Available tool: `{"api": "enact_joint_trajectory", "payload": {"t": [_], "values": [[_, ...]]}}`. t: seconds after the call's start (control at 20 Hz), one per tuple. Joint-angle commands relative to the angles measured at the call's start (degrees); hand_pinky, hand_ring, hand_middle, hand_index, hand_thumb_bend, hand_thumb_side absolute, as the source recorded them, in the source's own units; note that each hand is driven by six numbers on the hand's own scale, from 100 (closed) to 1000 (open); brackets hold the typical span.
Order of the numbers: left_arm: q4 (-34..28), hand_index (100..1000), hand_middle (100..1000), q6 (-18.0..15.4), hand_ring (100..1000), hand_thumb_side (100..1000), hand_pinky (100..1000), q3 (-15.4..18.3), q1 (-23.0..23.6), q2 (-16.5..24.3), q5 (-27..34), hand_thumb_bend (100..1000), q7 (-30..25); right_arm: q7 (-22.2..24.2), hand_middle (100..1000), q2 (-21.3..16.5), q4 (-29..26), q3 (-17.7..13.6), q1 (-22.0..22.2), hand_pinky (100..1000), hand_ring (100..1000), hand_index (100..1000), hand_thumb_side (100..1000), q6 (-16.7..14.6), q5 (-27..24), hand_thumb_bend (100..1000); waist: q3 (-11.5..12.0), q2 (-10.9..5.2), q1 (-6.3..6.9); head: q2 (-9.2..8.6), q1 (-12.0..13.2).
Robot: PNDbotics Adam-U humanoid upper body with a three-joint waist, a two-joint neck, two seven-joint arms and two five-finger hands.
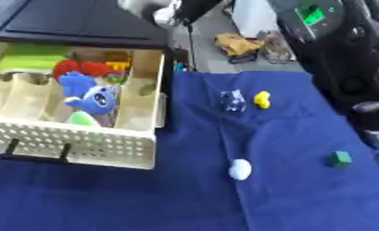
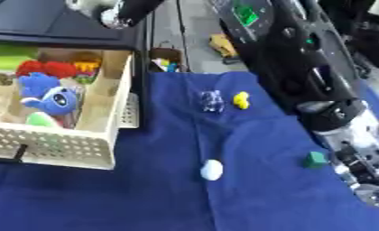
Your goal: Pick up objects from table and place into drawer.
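Open cream drawer (image 1: 137, 149) holding toys, white egg shape (image 1: 240, 169), green cube (image 1: 340, 159), yellow piece (image 1: 261, 99), clear object (image 1: 233, 101) on blue cloth

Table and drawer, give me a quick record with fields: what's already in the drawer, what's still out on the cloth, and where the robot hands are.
drawer: open, at the left, pale with a perforated front
in drawer: blue plush toy, red item, green items
cloth: blue, covering the table
on cloth: clear small object, yellow toy beside it, white round object, green block
right arm: along the right edge, above the cloth
robot hands: right fingers visible at the right edge, near the green block
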Motion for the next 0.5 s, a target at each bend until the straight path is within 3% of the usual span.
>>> {"api": "enact_joint_trajectory", "payload": {"t": [0.05,0.25,0.4,0.5], "values": [[-0.61,764,591,0.05,543,1000,486,-0.23,-1.12,0.30,0.32,341,-0.27,0.04,479,1.26,0.98,-0.53,-1.78,815,836,711,567,0.32,0.25,257,0.27,-0.77,0.20,-0.66,-0.61],[-0.61,764,591,0.02,543,1000,486,-0.25,-1.33,0.14,0.42,340,-0.38,0.04,537,2.84,3.32,-0.22,-1.70,834,862,764,558,0.44,0.33,346,0.71,-0.47,0.17,-0.72,-1.26],[-0.61,764,591,0.03,543,1000,486,-0.24,-1.39,0.08,0.42,338,-0.38,0.04,700,3.12,4.48,-0.10,-1.52,854,900,857,535,0.19,-0.05,505,0.73,-0.26,0.22,-0.69,-1.43],[-0.61,764,591,0.04,543,1000,486,-0.25,-1.41,0.07,0.40,338,-0.40,0.04,747,3.09,4.96,-0.03,-1.42,863,911,889,532,-0.07,-0.29,563,0.66,-0.19,0.29,-0.68,-1.40]]}}
